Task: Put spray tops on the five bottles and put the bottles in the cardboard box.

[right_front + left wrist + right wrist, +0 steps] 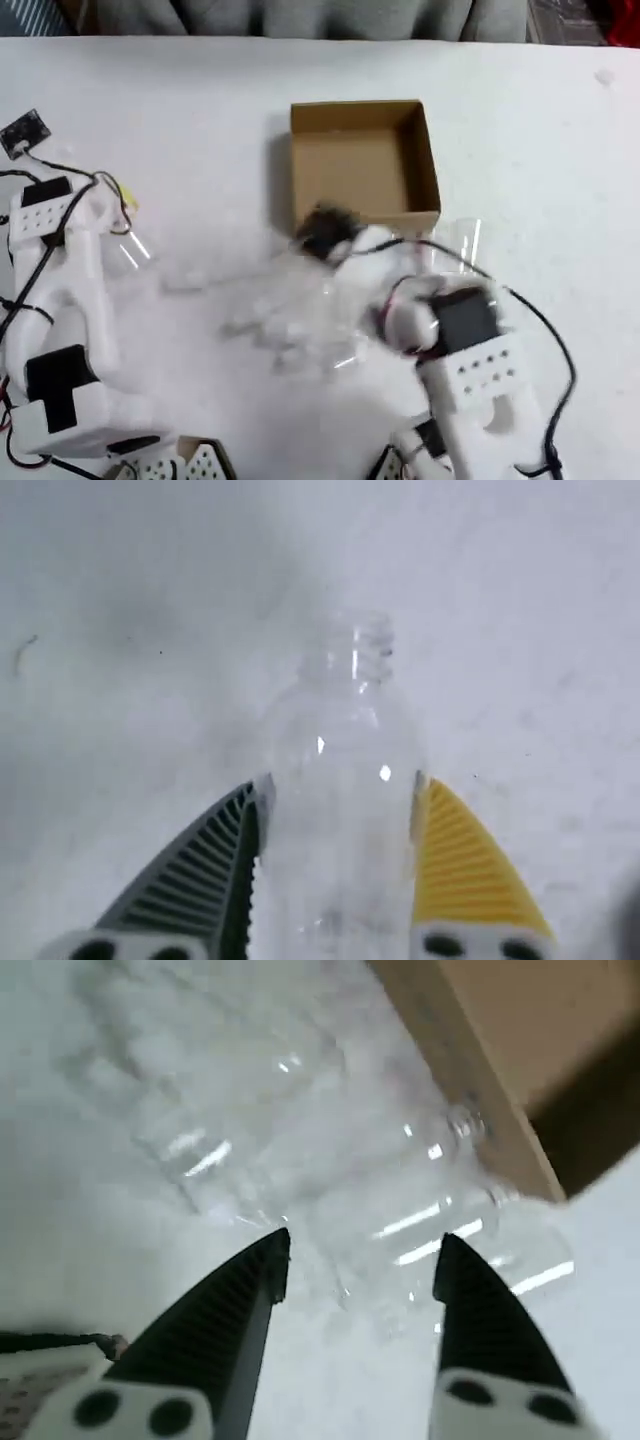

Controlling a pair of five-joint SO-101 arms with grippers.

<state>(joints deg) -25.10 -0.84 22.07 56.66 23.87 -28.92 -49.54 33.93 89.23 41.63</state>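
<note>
Left pincer [338, 785]: closed on a clear bottle [345, 730], with the grey finger [215, 865] and yellow finger [465, 865] pressed to its two sides. The bottle's bare threaded neck points away from the pincer. Plain white surface [120, 600] lies on every side of it, so there is free room there.

Right pincer [365, 1245]: open, black fingers spread, hovering over loose bottles [230, 1150] lying on the surface. One lying bottle [450, 1215] is below the gap between the tips, just beside the outer wall of the cardboard box [460, 1070]. It is tight here, with the box wall on one side and the bottle pile on the other.

High view: the cardboard box sits mid-surface with its open top up, all four rims apart from the surface edges. Wide white surface lies beyond the box and to both sides of it.

Left arm [60, 290]: stands at the left edge, folded upward from its base at the near edge, well apart from the box.

Right arm [470, 360]: rises from the near right and stretches diagonally inward, its wrist end at the box's near wall by the left corner. The loose bottles are a blurry clear cluster between the two arms, on the near side of the box. Cannot tell their count.
</note>
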